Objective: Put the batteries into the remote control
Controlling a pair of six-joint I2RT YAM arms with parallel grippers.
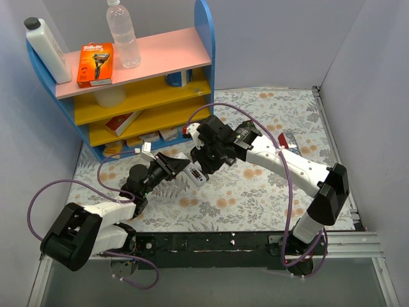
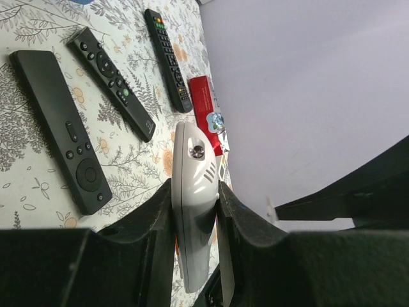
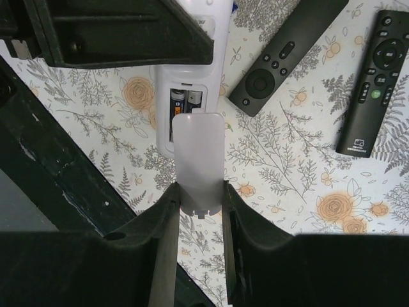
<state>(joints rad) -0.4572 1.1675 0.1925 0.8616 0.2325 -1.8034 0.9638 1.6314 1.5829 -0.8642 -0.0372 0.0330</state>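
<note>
My left gripper [image 1: 182,167] is shut on a white remote control [image 1: 197,174] and holds it above the floral table; in the left wrist view the remote [image 2: 192,185] stands edge-on between the fingers. In the right wrist view the remote [image 3: 167,121] shows its open battery bay with two batteries [image 3: 183,100] inside, one black and orange, the other greyish. My right gripper [image 3: 199,192] is shut on the white battery cover [image 3: 199,157], whose far end overlaps the bay's lower end. In the top view the right gripper [image 1: 208,160] sits right over the remote.
Three black remotes [image 2: 61,128] [image 2: 112,80] [image 2: 167,57] lie on the table; two show in the right wrist view [image 3: 287,54] [image 3: 377,80]. A red pack [image 2: 203,109] lies beyond them. A blue, yellow and pink shelf [image 1: 137,89] stands at the back left.
</note>
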